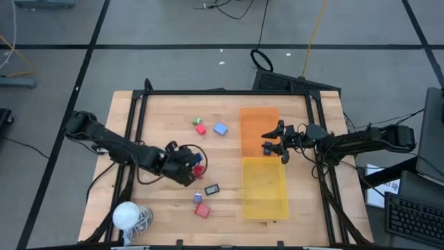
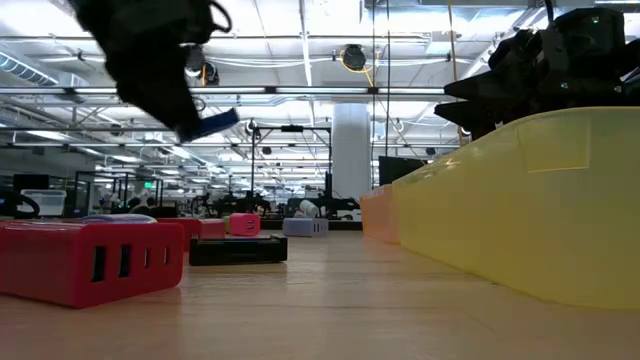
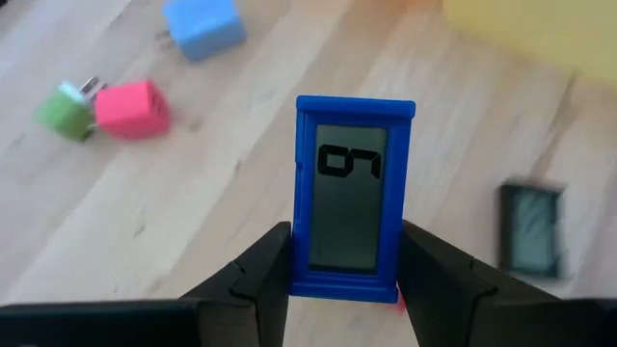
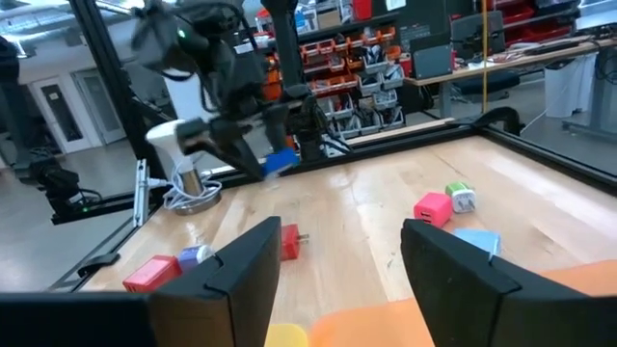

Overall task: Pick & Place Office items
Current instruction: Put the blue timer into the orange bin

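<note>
My left gripper (image 1: 186, 165) (image 3: 345, 253) hangs above the table's middle-left, shut on a small blue-framed display (image 3: 353, 183) that reads "07"; from the low view the piece (image 2: 210, 123) is well above the wood. My right gripper (image 1: 272, 142) (image 4: 340, 241) is open and empty over the orange tray (image 1: 258, 111). Lying on the table are a green plug (image 1: 196, 121), a pink cube (image 1: 201, 128), a light-blue cube (image 1: 220, 128), a black display (image 1: 212, 188), a red block (image 1: 202, 210) and a small red piece (image 1: 199, 171). My left gripper pinches the blue display by the two long sides of its frame, near one short end (image 3: 342, 280), one finger (image 3: 265, 275) on each side. The fingers lie along its length. The display is lifted clear of the table and sticks out beyond the fingertips (image 2: 210, 123).
The yellow tray (image 1: 264, 187) lies just nearer than the orange one, on the table's right half. A white ball with coiled cord (image 1: 126, 215) sits at the near left corner. A black frame (image 1: 139, 104) runs around the table top. Bare wood lies between the trays and the scattered pieces.
</note>
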{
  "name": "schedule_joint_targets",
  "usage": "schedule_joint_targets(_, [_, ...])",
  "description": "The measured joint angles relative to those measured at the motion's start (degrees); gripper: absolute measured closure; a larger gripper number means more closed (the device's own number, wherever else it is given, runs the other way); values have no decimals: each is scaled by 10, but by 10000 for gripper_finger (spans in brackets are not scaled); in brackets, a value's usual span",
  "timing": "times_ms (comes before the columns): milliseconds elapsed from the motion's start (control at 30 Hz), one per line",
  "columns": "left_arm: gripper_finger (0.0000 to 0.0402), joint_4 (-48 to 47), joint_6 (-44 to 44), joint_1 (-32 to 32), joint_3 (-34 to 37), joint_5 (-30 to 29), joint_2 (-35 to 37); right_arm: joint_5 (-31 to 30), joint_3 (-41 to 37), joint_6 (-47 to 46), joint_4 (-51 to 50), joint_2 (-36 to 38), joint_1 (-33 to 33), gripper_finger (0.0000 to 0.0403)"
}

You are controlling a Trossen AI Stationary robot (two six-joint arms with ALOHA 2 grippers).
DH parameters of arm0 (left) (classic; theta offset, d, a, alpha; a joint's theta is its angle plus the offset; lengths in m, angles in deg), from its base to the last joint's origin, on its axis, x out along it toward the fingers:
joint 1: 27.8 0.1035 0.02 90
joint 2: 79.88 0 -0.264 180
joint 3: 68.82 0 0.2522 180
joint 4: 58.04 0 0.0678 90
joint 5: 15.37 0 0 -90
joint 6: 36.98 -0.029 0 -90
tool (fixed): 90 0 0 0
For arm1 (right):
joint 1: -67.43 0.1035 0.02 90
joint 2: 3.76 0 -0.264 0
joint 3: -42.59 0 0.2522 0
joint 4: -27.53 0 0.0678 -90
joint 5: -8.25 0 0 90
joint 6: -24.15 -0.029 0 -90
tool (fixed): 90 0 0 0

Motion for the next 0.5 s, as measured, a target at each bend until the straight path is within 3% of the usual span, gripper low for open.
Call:
schedule_joint_targets(167, [238, 104, -36, 43, -7, 30, 0, -24, 0, 2, 0, 0, 0, 202])
schedule_joint_targets(500, [237, 345, -133, 123, -7, 217, -9, -23, 6, 25, 5, 0, 34, 202])
